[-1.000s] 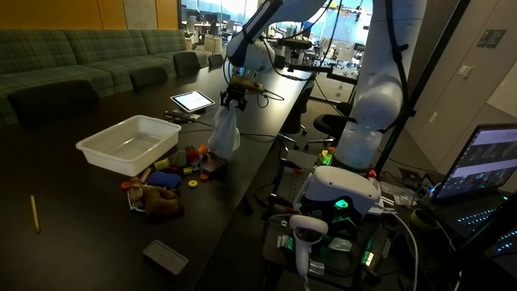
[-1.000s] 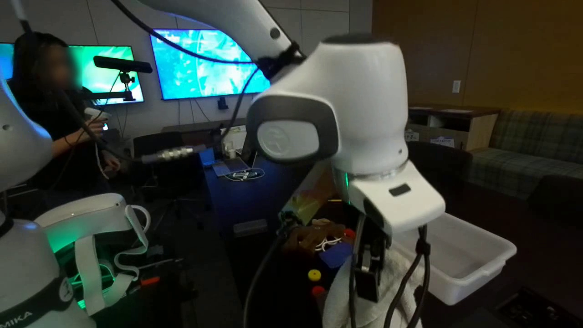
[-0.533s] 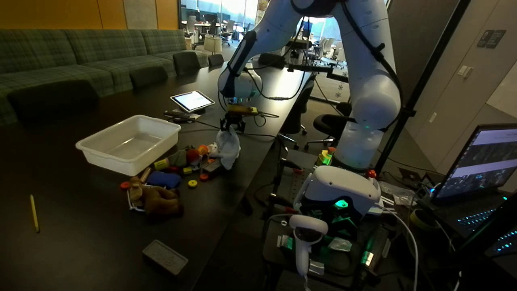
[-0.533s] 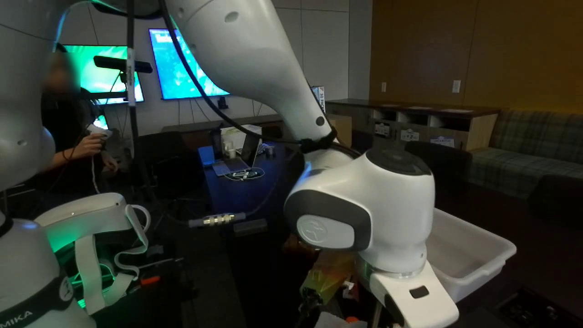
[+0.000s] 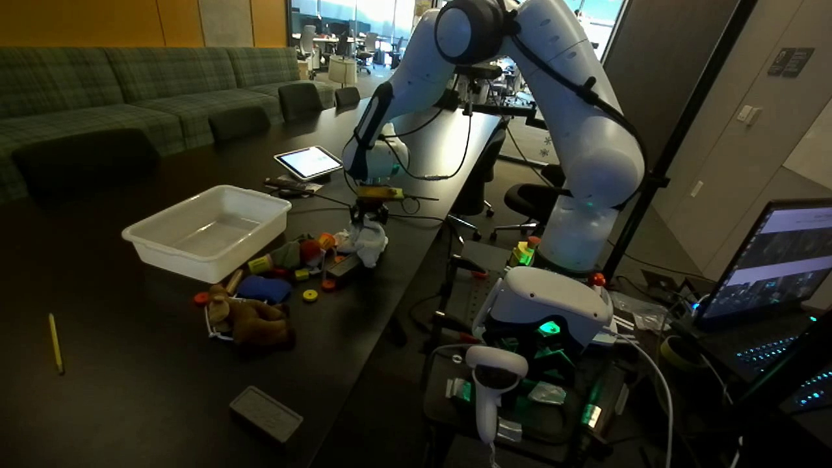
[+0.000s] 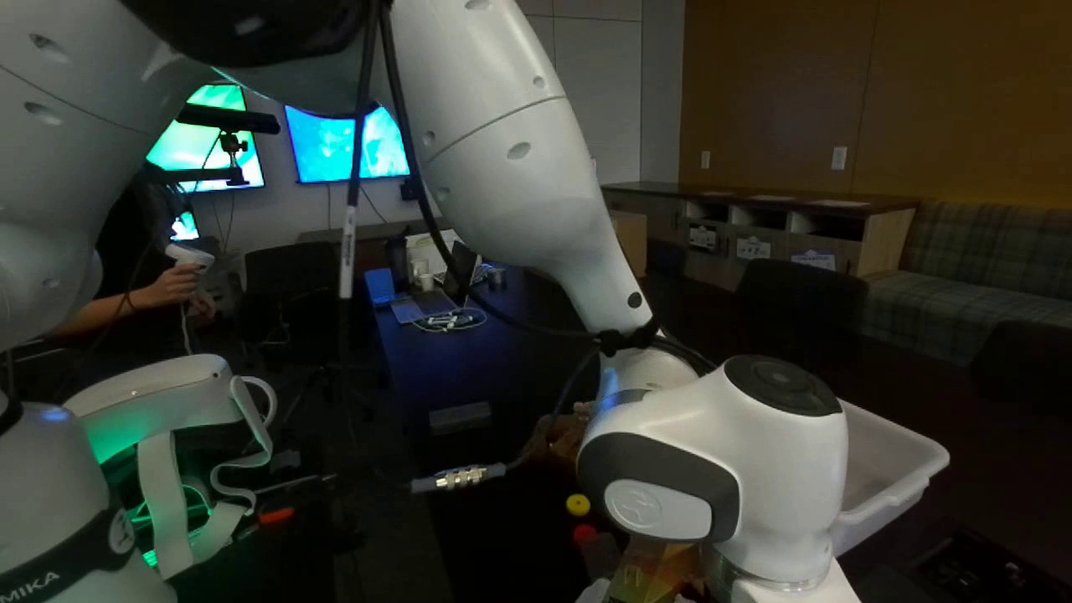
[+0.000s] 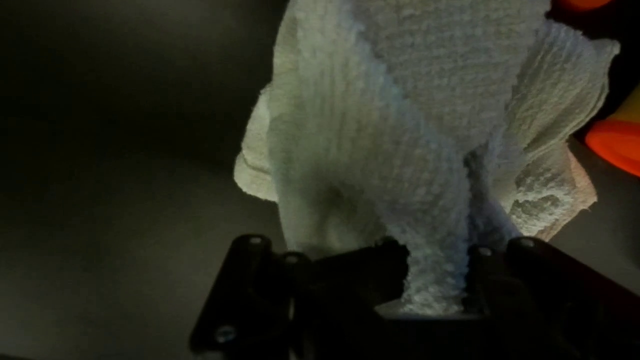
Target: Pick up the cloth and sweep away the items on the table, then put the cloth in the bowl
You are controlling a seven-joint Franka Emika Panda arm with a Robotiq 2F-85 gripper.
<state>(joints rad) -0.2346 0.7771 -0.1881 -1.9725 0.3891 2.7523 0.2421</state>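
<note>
Claw grips white cloth near the table's long edge

The claw (image 7: 436, 280) is clamped on the white cloth (image 5: 369, 244), a fold of it pinched between the two dark fingers (image 7: 370, 270) in the wrist view. Below the grip the cloth sags into loose folds, low over the tabletop (image 5: 130, 416), close to the long edge on the robot arm's (image 5: 419, 71) side. Whether its hem touches down I can't tell from here.

Toys (image 5: 311, 251) lie strewn between that edge and the white tub (image 5: 172, 259), which stands farther in and shows in both exterior views. A dark block (image 5: 343, 266) sits just beside the cloth. Farther off are a yellow disc (image 5: 310, 296), a blue piece (image 5: 265, 289) and a brown plush toy (image 5: 260, 325).

Past the plush toy, a small grey box (image 5: 266, 414) rests near the same edge. A yellow pencil (image 5: 56, 344) lies well in from it. A tablet (image 5: 309, 162) is tilted up beyond the tub, toward the far short edge.
</note>
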